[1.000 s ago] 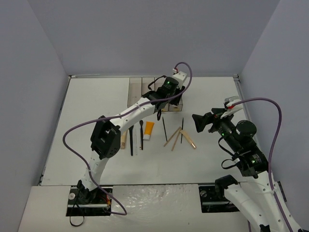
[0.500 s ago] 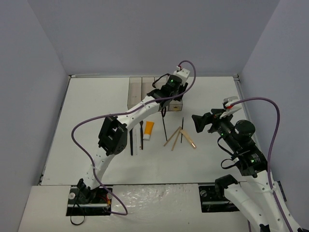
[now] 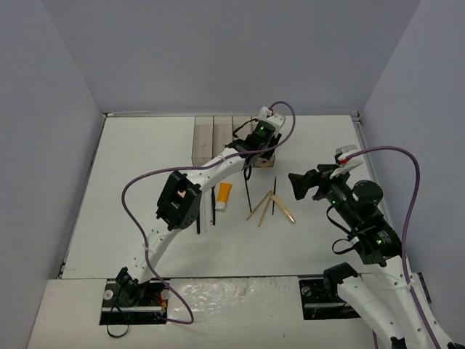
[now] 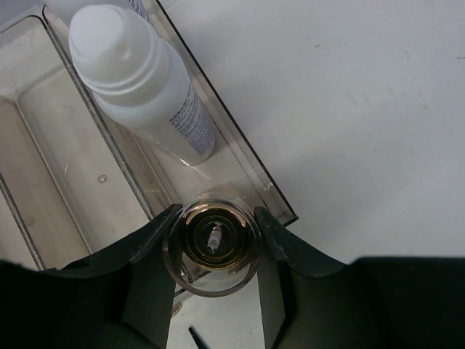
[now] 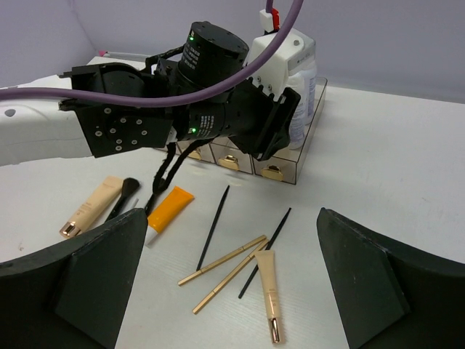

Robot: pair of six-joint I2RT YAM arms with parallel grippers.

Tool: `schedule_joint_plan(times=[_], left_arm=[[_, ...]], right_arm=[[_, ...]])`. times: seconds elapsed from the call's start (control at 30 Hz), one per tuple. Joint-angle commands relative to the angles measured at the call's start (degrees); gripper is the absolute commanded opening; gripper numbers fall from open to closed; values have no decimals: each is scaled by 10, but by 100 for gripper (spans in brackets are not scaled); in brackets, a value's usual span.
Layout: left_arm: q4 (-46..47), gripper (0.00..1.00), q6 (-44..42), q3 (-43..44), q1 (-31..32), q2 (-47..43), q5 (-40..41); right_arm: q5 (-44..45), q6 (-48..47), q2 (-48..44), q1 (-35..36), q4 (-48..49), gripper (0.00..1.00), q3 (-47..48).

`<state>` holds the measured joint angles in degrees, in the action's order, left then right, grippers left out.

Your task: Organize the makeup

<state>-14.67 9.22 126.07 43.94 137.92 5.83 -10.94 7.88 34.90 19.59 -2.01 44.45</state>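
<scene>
The left end effector (image 4: 216, 218) is clenched on a small round clear bottle (image 4: 211, 251). In the left wrist view the bottle is seen end-on at the lower centre, with a black finger (image 4: 149, 269) pressed against each side. It hangs over the near corner of the clear smoky organizer box (image 4: 65, 138). A white bottle (image 4: 138, 73) stands in the same compartment at the upper left of that frame, apart from the held one. In the overhead view this arm reaches up to the box at the upper centre of the white table (image 3: 145, 160).

The right end effector (image 3: 296, 185) is released, its jaws spread wide and grasping nothing. It hovers at the right of centre in the overhead view, facing the loose items.

The rest of the makeup lies on the table below the box. From the right wrist view:
- At the left, a beige tube (image 5: 91, 207) lies beside a black brush (image 5: 125, 190).
- An orange tube (image 5: 171, 209) lies just right of them.
- Two thin black pencils (image 5: 213, 227) (image 5: 265, 251) lie near the centre.
- Two tan sticks (image 5: 221, 260) (image 5: 229, 280) lie between the pencils, touching or crossing them.
- A second beige tube (image 5: 270, 294) lies at the lower centre.
</scene>
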Motion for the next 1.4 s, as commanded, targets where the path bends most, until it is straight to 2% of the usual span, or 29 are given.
schedule_joint_plan(times=[0.0,0.27,0.4,0.57,1.37], left_arm=[[35,0,13,53,-11,-22,-5],[32,3,33,53,-24,-7,-21],[32,14,33,51,-25,-9,-28],[31,21,38,43,-25,-12,-29],[35,23,55,52,-9,8,-30]], right_arm=[[-5,-1,11,3,39,100,0],[-7,0,12,4,39,100,-1],[-6,1,15,4,39,100,-1],[-5,0,14,4,39,100,-1],[-6,1,17,4,39,100,-4]])
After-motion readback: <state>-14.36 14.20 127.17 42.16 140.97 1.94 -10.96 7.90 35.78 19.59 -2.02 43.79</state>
